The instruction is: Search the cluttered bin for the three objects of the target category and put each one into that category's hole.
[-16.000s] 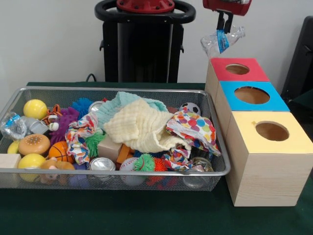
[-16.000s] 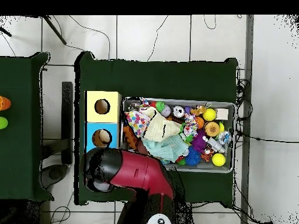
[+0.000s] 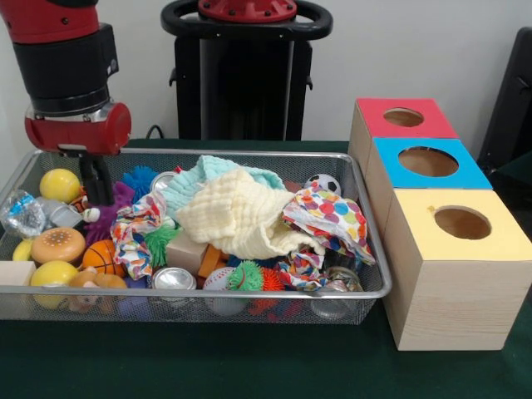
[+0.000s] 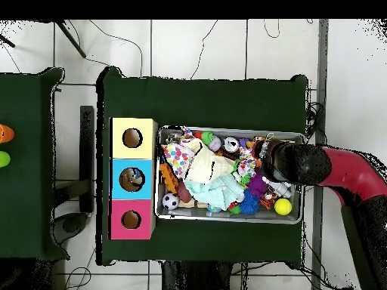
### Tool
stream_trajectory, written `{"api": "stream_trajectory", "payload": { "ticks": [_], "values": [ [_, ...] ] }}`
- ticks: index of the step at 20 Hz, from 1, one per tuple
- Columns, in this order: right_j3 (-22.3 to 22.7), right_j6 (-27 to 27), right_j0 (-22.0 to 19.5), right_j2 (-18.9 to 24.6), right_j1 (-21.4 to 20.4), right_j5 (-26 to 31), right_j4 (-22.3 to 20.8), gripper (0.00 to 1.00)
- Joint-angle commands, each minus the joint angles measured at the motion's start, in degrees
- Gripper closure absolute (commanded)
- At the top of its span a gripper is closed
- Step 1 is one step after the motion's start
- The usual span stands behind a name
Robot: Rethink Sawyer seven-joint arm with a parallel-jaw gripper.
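The bin (image 3: 208,153) is a wide wire mesh basket full of toys and cloths; it also shows in the overhead view (image 4: 227,129). Three wooden boxes stand beside it, with a red (image 3: 405,117), a blue (image 3: 428,162) and a yellow (image 3: 461,223) top, each with a round hole. My gripper (image 3: 98,188) hovers above the bin's left end in the front view, between a yellow ball (image 3: 60,184) and a purple spiky toy (image 3: 116,199). A crumpled clear plastic bottle (image 3: 22,213) lies just left of it. In the overhead view the arm (image 4: 298,163) hides the gripper.
Cream and mint cloths (image 3: 237,212) and a polka-dot cloth (image 3: 332,220) cover the bin's middle. Cans (image 3: 173,279), balls, a burger toy (image 3: 58,245) and a wooden block (image 3: 15,273) lie around them. The pedestal (image 3: 241,75) stands behind the bin.
The gripper held a crumpled plastic bottle above the red box; that bottle is now gone from it. The arm has moved across to the bin's far end and come lower, still above it.
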Motion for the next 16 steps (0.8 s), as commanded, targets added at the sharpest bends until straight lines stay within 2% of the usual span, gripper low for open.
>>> {"api": "stream_trajectory", "payload": {
  "ticks": [1,16],
  "values": [
    [-1.51,-21.71,-1.68,3.83,2.56,3.64,-4.83,1.00],
    [-1.06,-23.90,-3.23,3.70,3.10,3.06,-5.10,1.00]
  ]
}}
